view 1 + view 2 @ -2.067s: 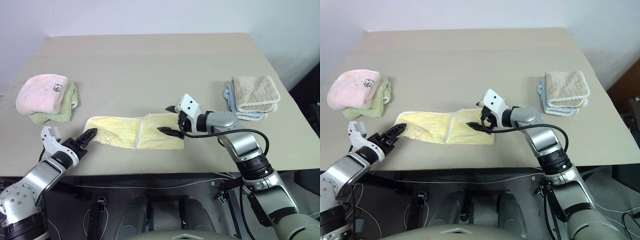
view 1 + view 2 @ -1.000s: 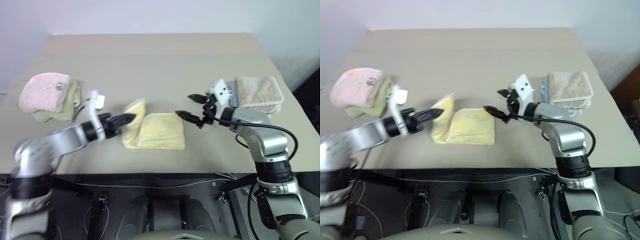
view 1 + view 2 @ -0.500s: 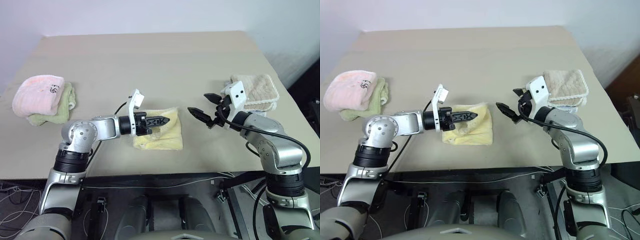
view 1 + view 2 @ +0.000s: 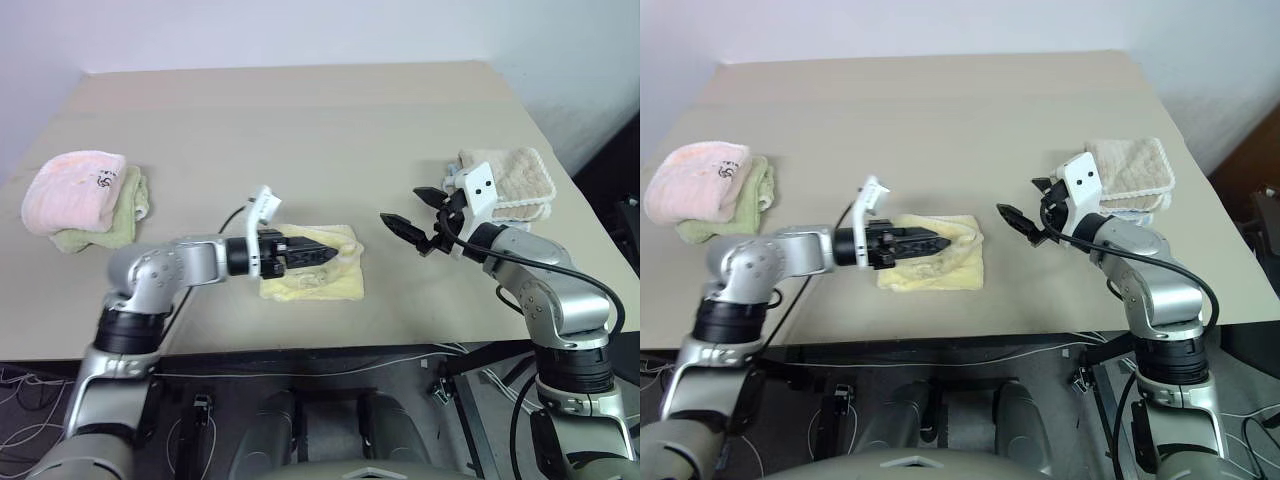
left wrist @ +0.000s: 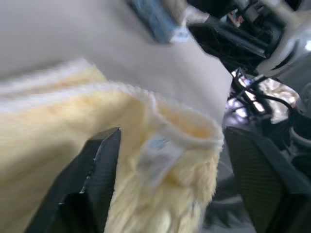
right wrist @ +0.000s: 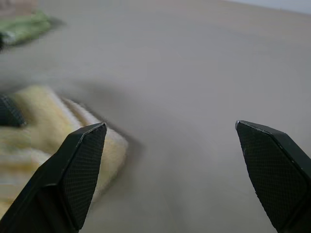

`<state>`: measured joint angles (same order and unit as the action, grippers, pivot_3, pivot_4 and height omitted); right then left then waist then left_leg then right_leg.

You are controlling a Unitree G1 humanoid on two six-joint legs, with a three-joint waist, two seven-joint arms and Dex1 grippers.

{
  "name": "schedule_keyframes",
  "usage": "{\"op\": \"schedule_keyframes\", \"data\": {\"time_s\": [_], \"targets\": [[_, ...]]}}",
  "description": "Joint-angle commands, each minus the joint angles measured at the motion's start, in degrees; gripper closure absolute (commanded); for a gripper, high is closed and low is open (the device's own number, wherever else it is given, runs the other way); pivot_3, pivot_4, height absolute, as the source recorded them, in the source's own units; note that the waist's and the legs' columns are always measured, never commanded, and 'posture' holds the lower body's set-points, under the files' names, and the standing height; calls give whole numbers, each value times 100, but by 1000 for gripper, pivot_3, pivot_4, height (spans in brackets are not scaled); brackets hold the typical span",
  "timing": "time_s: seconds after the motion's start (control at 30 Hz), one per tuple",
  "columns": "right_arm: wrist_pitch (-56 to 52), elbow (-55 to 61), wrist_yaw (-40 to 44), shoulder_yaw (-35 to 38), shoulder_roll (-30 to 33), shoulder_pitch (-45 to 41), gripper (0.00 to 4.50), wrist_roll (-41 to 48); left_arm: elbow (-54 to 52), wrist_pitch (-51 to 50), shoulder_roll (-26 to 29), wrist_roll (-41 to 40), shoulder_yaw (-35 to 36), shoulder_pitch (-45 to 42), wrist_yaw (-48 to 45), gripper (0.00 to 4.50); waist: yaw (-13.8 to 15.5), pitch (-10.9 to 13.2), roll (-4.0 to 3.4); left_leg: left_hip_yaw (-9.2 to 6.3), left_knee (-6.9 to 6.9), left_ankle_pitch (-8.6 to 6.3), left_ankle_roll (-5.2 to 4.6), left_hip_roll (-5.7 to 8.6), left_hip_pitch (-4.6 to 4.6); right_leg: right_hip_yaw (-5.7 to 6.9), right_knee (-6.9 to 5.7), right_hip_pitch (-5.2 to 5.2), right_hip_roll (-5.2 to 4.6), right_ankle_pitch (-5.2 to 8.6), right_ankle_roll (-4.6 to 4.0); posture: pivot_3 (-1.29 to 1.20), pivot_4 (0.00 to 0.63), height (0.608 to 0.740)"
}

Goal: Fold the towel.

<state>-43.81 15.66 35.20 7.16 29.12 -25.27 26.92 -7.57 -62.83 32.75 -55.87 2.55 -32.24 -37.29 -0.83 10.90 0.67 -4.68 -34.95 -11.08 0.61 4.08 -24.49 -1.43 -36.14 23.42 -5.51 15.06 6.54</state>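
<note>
The left gripper (image 4: 330, 253) sits right over the towel (image 4: 340, 283), fingers spread apart. In its wrist view the two black fingers (image 5: 92, 179) stand wide on either side of a bunched-up yellow edge with the little white tag (image 5: 154, 154) between them, so the cloth is in the gap but not pinched. Can't tell if the fingers actually touch the fabric. That arm reaches in from the left, forearm roughly level and pointing toward the right across the towel.

The right gripper (image 4: 412, 215) is wide open and holds nothing. It hovers above bare table (image 4: 300, 130) just to the right of the towel, pointing left toward it, with the arm bent in from the right side. Its wrist view shows both finger tips (image 6: 77, 165) far apart, with the towel's yellow edge off beyond them.

The towel itself lies near the front edge of the table, about the middle, folded into a small, slightly lumpy square with the top layer puffed up under the left gripper.

Off to the far left there's a pink towel (image 4: 70, 190) stacked on a green one (image 4: 125, 205). On the right, behind the right gripper, a beige towel (image 4: 515, 178) sits on a stack of its own.
</note>
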Motion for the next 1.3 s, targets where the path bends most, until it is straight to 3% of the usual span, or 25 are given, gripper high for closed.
{"op": "schedule_keyframes", "data": {"time_s": [0.03, 0.1, 0.17, 0.27, 0.5, 0.57, 0.73, 0.87, 0.97, 1.13, 1.27, 1.3], "targets": [[-259, 326, 114, 168, -52, -228, 0, 564, -322, 534, 340, 155, 463, 38, -428, 1134, 14, 0, 0, 0, 0, 0, 0, 0, 0, 1, 0, -1, -2, 0, -1, 0, 150, 740], [-346, 384, 134, 158, -71, -273, 0, 757, -313, 730, 464, 321, 472, 74, -538, 1134, 34, 0, 0, -1, -2, -1, 0, 1, 0, 1, 3, -4, -6, 3, -5, 0, 150, 740], [-608, 586, 155, 36, -236, -342, 402, 1151, -200, 1043, 602, 626, 463, 144, -649, 1095, 28, 0, 0, -1, -3, -1, -1, 6, 0, 2, 6, -7, -7, 4, -7, 0, 150, 740], [-808, 776, 45, -290, -483, -372, 1242, 1337, -133, 1534, 620, 982, 412, 260, -876, 2039, 21, 0, 0, -1, 0, -2, -2, 4, -1, 0, 7, -4, -11, 3, -5, 0, 150, 740], [-881, 516, -332, -834, -1153, -392, 3688, 1271, -49, 3058, 415, 2067, -320, 644, -1688, 4458, 19, 0, -1, 0, 4, -2, 0, 2, -2, -2, 6, 1, -12, 3, -8, 0, 150, 740], [-798, 305, -357, -951, -1253, -401, 4407, 1178, 161, 3681, 266, 2403, -536, 676, -1976, 4500, 29, 0, 0, -2, 4, -2, 0, 2, -2, -1, 7, 1, -12, 3, -8, 0, 150, 740], [-491, -277, -361, -1291, -1260, -365, 4460, 683, 723, 4623, -251, 2780, -708, 595, -2330, 4500, 19, 0, 0, 0, 1, -2, -1, 4, -2, -1, 6, 1, -13, 0, -5, 0, 150, 740], [-88, -605, -175, -1828, -1018, -86, 4460, 49, 1046, 4983, -335, 3016, -821, 709, -2597, 4500, 4, -1, -1, 0, 7, -1, -1, 2, -2, 0, 4, 5, -7, -1, -2, 0, 150, 740], [481, -1120, -79, -2172, -1019, 232, 4460, -425, 1549, 5687, -232, 3657, -1114, 995, -2746, 4500, -3, -2, -3, 2, 7, -1, -1, 2, 0, 0, 4, 4, -2, -1, -1, 0, 150, 740], [1038, -1741, -153, -2049, -1303, 259, 4460, -698, 1951, 6089, -238, 3927, -1148, 1256, -2797, 4500, -7, -11, 0, -3, -2, -1, -1, -2, 11, 3, -2, -8, 1, -2, 0, 0, 150, 740], [1031, -1768, 79, -1832, -1260, 106, 4460, -558, 1831, 5746, -397, 3656, -940, 1209, -2647, 4500, -3, -13, -3, -7, -7, -10, 14, -3, 44, 4, 2, -26, -5, 7, -21, 0, 150, 740], [962, -1692, 181, -1747, -1225, 64, 4100, -441, 1840, 5731, -412, 3649, -903, 1197, -2626, 4500, -2, -13, -3, -8, -8, -10, 14, -3, 44, 3, 2, -26, -5, 7, -21, 0, 150, 740]]}}
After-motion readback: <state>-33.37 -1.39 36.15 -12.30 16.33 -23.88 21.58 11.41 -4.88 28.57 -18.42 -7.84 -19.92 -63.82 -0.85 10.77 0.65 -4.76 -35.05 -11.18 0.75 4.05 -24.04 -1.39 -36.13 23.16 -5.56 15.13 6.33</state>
